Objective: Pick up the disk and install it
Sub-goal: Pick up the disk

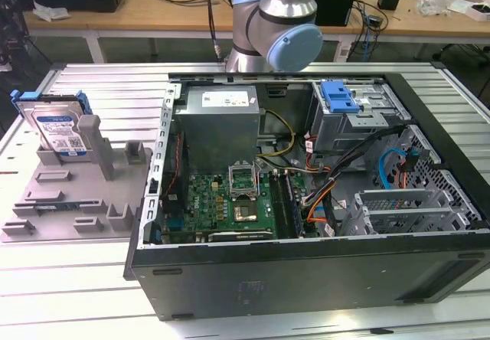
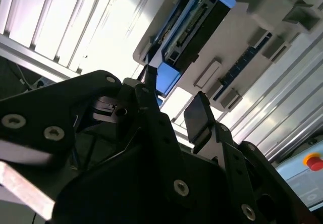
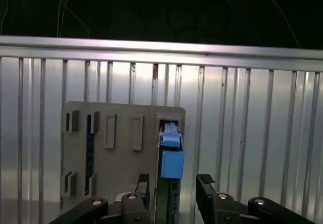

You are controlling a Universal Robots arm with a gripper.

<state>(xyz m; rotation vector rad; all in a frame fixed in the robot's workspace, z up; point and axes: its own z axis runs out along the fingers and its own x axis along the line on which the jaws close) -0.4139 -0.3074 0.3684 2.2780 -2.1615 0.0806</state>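
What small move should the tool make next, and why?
Probably move the tool slightly closer: its part-open fingers are still short of the silver hard drive with the blue plastic bracket, upright in the grey plastic holder, and seem not yet near enough to grip it.

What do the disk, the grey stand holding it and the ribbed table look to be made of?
The disk: silvery metal body by its dull sheen, with a white-and-blue label, paper-like, and a blue bracket that looks like plastic. The grey stand: matte, even grey with moulded slots, probably plastic. The table: bright ribbed strips reflecting light, likely aluminium.
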